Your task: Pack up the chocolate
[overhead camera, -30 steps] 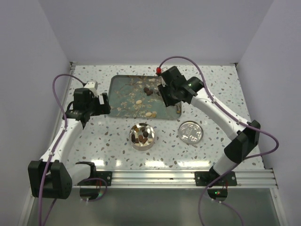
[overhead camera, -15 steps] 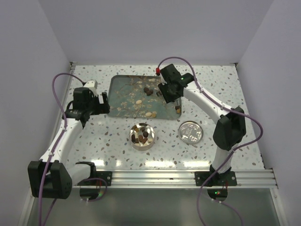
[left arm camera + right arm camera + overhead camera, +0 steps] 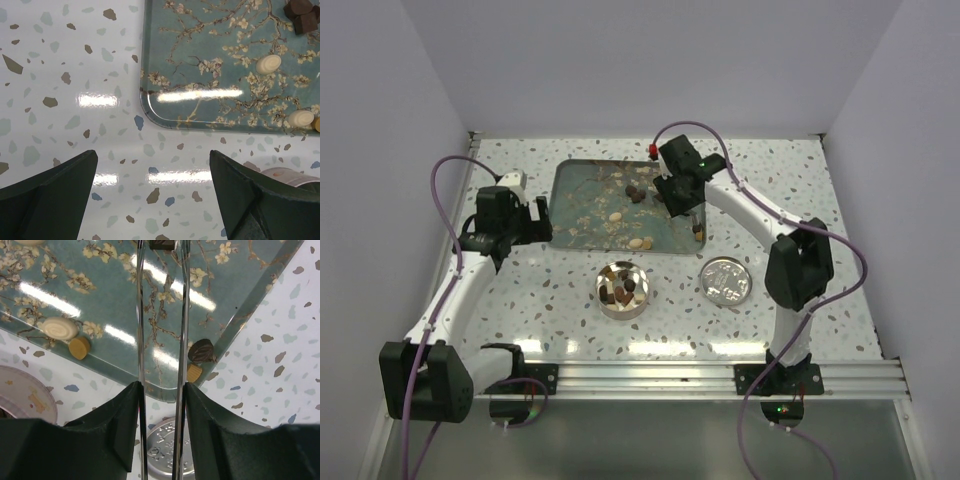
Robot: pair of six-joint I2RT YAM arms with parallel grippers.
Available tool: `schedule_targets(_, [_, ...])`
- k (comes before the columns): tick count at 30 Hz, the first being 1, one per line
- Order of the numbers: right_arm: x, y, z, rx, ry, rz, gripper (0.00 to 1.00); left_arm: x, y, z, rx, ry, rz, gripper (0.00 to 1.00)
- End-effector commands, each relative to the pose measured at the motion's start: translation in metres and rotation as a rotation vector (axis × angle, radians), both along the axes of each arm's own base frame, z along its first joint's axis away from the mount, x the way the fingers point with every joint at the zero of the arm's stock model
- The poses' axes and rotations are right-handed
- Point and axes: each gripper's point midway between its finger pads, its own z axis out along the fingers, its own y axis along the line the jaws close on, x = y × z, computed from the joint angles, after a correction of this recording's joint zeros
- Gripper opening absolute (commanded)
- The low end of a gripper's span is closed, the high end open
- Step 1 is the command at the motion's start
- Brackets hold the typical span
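open: tabletop between left arm and tin | blocked: right arm over tray's right end

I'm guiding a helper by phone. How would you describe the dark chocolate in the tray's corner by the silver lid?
Start at the floral tray. Go to its corner nearest the flat silver lid, where two pieces sit together. It is the dark brown ribbed chocolate, not the tan square piece.
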Motion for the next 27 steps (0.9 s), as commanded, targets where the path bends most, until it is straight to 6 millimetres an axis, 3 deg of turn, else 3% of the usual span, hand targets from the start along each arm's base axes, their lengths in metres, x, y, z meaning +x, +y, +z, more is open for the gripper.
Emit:
schedule_targets(1, [0.017, 0.009, 0.016, 0.047, -0.056, 0.017, 0.44, 0.007, 0.005, 0.011, 0.000, -0.043, 0.028, 1.00])
schedule_targets(9, [0.022, 0.012, 0.014, 0.057, -0.056, 0.014, 0.41, 0.011, 0.005, 0.010, 0.002, -0.040, 0.030, 1.00])
schedule_targets(15, [0.023, 0.010, 0.017, 0.042, -0.055, 0.010, 0.32, 0.012, 0.004, 0.008, -0.001, -0.035, 0.029, 1.00])
schedule_targets(23, [0.023, 0.007, 0.061, 0.075, -0.130, 0.002, 0.30, 0.012, 0.003, 0.007, -0.008, -0.035, 0.025, 1.00])
schedule_targets(27, [0.011, 0.003, 0.064, 0.081, -0.119, 0.010, 0.29, 0.014, 0.001, 0.008, -0.020, -0.041, 0.022, 1.00])
